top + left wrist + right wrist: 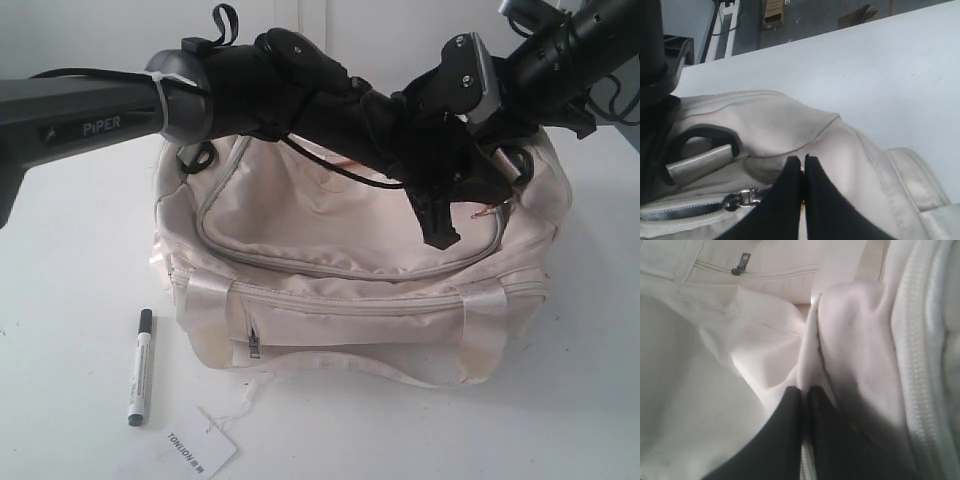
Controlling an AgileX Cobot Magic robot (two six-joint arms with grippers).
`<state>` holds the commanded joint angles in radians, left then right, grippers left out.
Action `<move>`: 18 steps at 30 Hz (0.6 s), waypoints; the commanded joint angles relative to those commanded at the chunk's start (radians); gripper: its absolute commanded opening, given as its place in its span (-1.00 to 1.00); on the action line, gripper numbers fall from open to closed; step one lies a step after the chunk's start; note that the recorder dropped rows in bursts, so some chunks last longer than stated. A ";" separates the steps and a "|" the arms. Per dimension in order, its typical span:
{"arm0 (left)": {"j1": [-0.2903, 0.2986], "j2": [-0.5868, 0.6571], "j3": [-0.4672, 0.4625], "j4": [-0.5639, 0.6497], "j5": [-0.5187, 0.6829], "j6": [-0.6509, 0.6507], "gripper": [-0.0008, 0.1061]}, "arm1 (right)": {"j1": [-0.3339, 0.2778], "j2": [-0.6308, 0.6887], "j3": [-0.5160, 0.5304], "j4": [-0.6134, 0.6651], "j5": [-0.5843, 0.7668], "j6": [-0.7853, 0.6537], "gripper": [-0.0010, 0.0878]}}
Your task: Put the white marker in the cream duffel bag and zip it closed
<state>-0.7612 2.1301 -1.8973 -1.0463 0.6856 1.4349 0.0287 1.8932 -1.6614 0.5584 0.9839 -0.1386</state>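
Both pairs of jaws are pressed together. The right gripper [803, 389] pinches a raised fold of the cream duffel bag [340, 300]. The left gripper [802, 159] has its closed tips against the bag's fabric near a metal zip pull [742, 197], though I cannot tell if it has anything nipped between them. In the exterior view both arms meet over the bag's top toward its 2 o'clock corner, the left arm reaching in from 9 o'clock. The white marker [140, 368] lies on the white table [80, 250] at about 8 o'clock from the bag, near it but apart, with its black cap toward 12 o'clock. A paper tag [200, 448] lies at 4 o'clock from the marker, its string running to the bag.
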 joint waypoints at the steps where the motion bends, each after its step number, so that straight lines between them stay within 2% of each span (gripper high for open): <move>1: 0.000 -0.002 0.000 0.000 0.016 -0.009 -0.99 | 0.000 0.000 0.000 0.002 0.000 0.000 -0.98; 6: 0.000 -0.002 0.000 0.000 0.081 -0.056 -0.99 | 0.000 0.000 0.000 0.015 0.000 0.000 -0.98; 13: 0.002 -0.002 0.000 0.015 0.127 -0.217 -0.99 | 0.000 0.000 0.000 0.015 -0.002 0.000 -0.98; 18: 0.002 -0.002 0.000 0.015 0.201 -0.281 -0.99 | 0.000 0.000 0.000 0.015 -0.002 0.000 -0.98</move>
<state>-0.7590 2.1282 -1.8973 -1.0308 0.8867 1.1541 0.0287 1.8932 -1.6614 0.5734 0.9819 -0.1386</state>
